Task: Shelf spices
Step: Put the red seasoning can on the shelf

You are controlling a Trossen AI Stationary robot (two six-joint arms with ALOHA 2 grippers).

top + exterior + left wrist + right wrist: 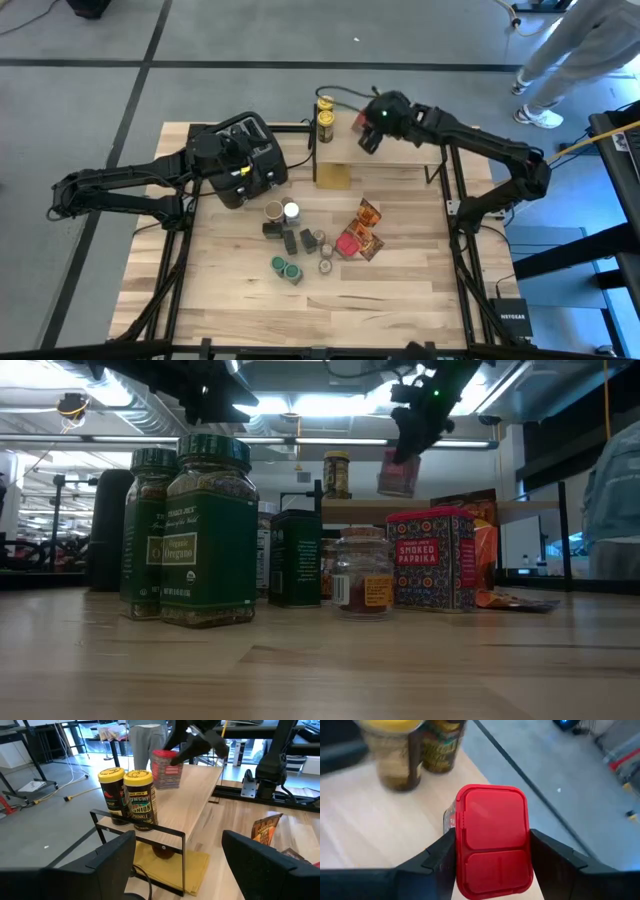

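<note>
Currently your right gripper (492, 855) pinches the red-lidded tin (492, 837) above the shelf (400, 150), upper centre; releasing high could topple it against the yellow-lidded jars (127, 795)

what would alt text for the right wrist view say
The right tool grips a red-lidded spice tin by its sides, held above the pale wooden shelf. Two yellow-lidded jars stand on the shelf beyond it.

black toaster (245, 158) on the wooden table (400, 290); a person (570, 50) stands beyond.
</note>
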